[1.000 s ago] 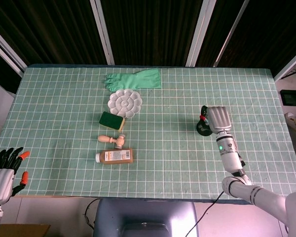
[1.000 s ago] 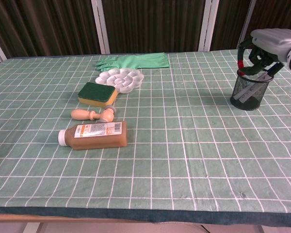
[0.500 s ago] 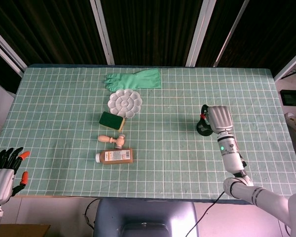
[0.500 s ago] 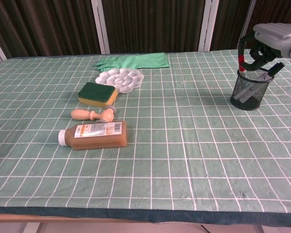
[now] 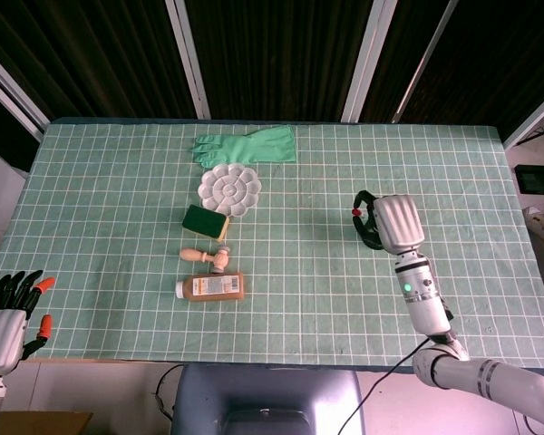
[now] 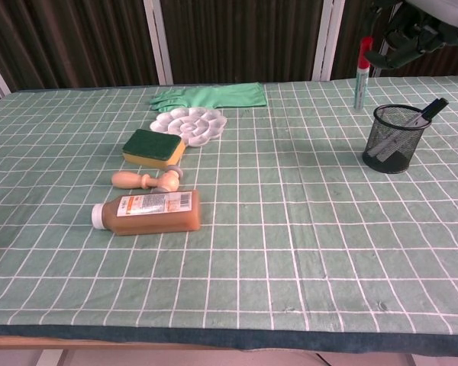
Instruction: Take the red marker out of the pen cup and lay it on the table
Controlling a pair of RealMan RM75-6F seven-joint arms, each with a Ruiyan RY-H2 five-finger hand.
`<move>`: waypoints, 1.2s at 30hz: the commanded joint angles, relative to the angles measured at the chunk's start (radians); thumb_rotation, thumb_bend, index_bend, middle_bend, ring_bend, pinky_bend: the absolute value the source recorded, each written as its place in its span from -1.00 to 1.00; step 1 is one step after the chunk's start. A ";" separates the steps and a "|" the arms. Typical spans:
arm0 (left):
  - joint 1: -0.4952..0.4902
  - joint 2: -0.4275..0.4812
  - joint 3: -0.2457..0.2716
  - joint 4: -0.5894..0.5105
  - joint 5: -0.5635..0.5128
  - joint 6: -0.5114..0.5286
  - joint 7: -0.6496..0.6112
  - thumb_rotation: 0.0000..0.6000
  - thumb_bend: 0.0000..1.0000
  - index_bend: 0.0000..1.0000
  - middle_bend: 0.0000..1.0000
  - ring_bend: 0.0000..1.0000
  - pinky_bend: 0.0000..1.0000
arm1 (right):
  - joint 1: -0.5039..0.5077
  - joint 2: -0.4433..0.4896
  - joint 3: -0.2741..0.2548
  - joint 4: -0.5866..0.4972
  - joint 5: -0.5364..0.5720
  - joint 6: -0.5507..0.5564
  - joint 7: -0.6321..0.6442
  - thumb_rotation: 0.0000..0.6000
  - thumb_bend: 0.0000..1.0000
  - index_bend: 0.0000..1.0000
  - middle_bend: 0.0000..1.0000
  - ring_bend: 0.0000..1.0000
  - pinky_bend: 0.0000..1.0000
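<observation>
Near edge, left corner: the left hand [image 5: 7, 313] hovers above the mat, holding nothing, its dark fingers [image 5: 18, 288] spread apart; only the head view shows it.
Front of mat, left half: a brown bottle [image 6: 148, 211] lies on its side, white cap pointing left; just behind it lies a wooden-handled tool [image 6: 146, 181], and behind that a green sponge [image 6: 154, 148] with a yellow underside.
Right half, mid-depth: the pen cup [image 6: 395, 138], a black mesh cylinder, stands upright on the table with dark pens leaning out of it toward the right.
Red marker: the red marker [image 6: 359, 72] hangs upright in the air, clear of the cup, up and to the left of its rim, red cap on top and pale barrel pointing down.
Right hand: the right hand [image 6: 409, 33] grips the marker near its capped end, fingers curled around it, at the top edge of the chest view; in the head view the hand [image 5: 377, 222] covers the cup, the red cap showing at its left side.
Right arm: the silver forearm runs from the near right corner up toward the hand, its back facing the head camera.
Farther back: a white flower-shaped palette [image 6: 188, 123] lies behind the sponge.
Far edge: a green rubber glove [image 6: 211, 97] lies flat, fingers pointing left.
</observation>
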 commanded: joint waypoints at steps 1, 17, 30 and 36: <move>0.000 0.000 0.000 0.000 0.000 0.000 0.000 1.00 0.02 -0.59 -0.81 -0.97 -0.88 | -0.019 0.042 -0.022 -0.090 -0.061 0.040 -0.044 1.00 0.61 0.56 1.00 1.00 0.93; -0.005 0.002 -0.002 -0.001 -0.007 -0.012 -0.006 1.00 0.02 -0.59 -0.81 -0.97 -0.88 | 0.042 -0.007 -0.169 -0.045 -0.036 -0.168 -0.310 1.00 0.61 0.60 1.00 1.00 0.93; -0.004 0.002 0.000 -0.004 -0.006 -0.009 -0.002 1.00 0.02 -0.59 -0.81 -0.97 -0.88 | 0.066 -0.122 -0.198 0.124 0.038 -0.223 -0.426 1.00 0.60 0.53 1.00 1.00 0.93; -0.003 0.003 0.000 -0.004 -0.006 -0.009 -0.003 1.00 0.02 -0.59 -0.81 -0.97 -0.88 | 0.065 -0.159 -0.201 0.197 0.038 -0.245 -0.371 1.00 0.24 0.21 1.00 1.00 0.93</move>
